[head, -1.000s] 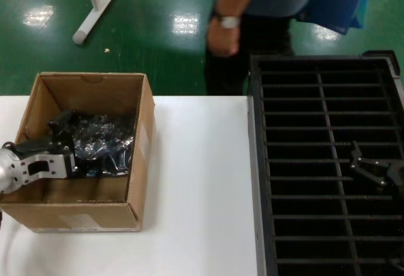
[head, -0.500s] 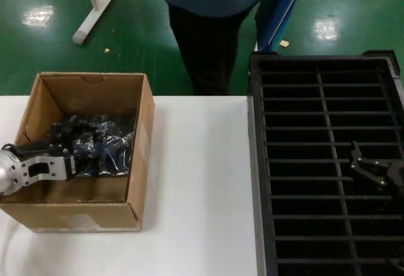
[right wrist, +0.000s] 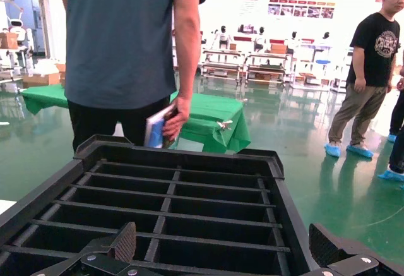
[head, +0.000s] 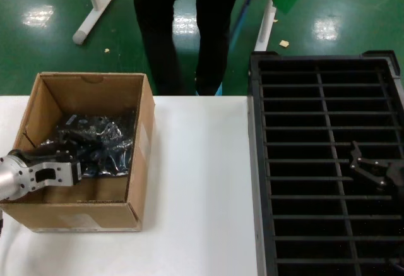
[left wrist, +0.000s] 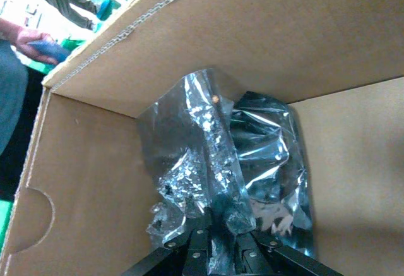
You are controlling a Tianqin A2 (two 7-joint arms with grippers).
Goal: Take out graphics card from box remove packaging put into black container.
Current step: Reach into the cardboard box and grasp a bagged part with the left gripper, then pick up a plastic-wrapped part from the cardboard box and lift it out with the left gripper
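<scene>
The brown box (head: 140, 138) stands on the left of the white table. Inside it lies the crinkly silver-grey packaging (head: 95, 140), and the graphics card (left wrist: 270, 186) shows dark through the plastic. My left gripper (head: 77, 166) reaches into the box from the left side. In the left wrist view it (left wrist: 219, 224) is shut on a bunched ridge of the packaging (left wrist: 211, 156). On the right, my right gripper (head: 355, 160) hovers over the slots of the black container (head: 255, 162). In the right wrist view it (right wrist: 224, 246) is open and holds nothing, above the container (right wrist: 183, 162).
A bare stretch of white table (head: 202, 194) lies between box and container. A person (head: 183, 30) stands on the green floor just behind the table. A white stand foot (head: 95, 7) is at the far left. Another person (right wrist: 369, 67) stands farther off.
My left gripper has moved lower in the box and closed on the packaging. The person behind has walked left. The right arm is still.
</scene>
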